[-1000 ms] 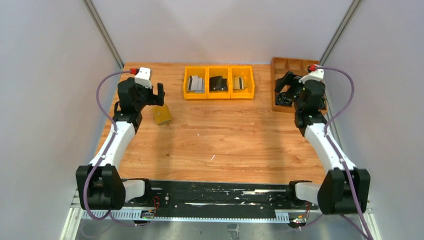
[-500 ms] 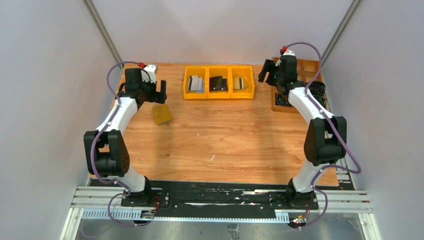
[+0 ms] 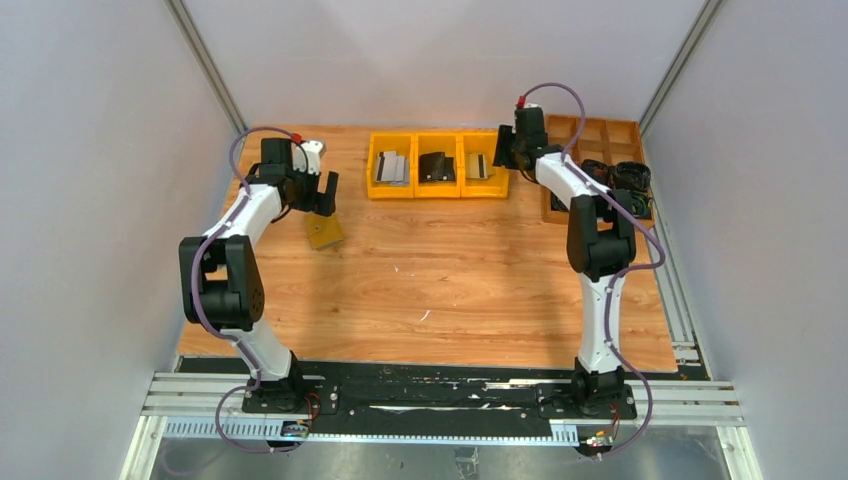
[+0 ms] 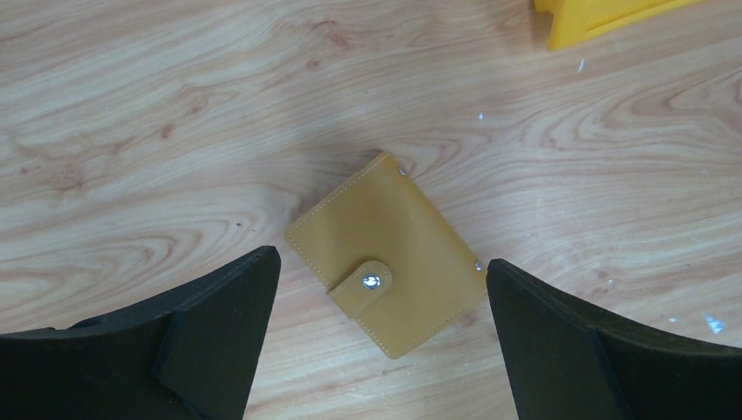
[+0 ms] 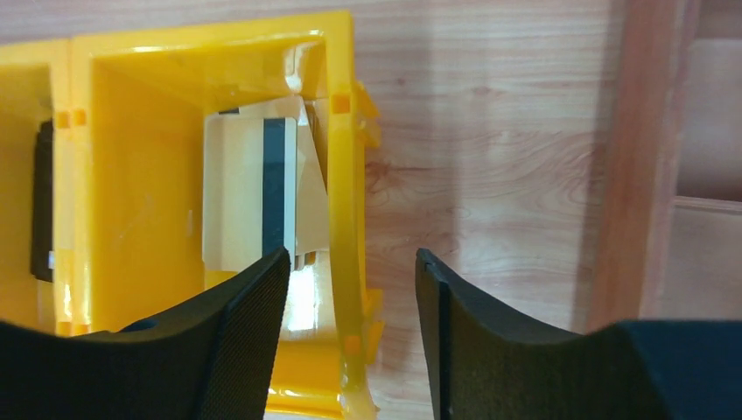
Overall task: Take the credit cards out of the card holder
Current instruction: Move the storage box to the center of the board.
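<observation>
While the mustard-yellow, snap-shut folding card holder lies flat on the wooden worktop beneath your wide-open left gripper, lower squarely and pinch its edges, sparing the snap tab.

card holder: closed, inside hidden | yellow bin: cut by top edge

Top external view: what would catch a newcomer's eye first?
The three bright yellow bins stand out at the far centre, with the right hand open over the outer wall of the rightmost bin. On the left, the mustard card holder lies snapped shut under the open left hand.
</observation>
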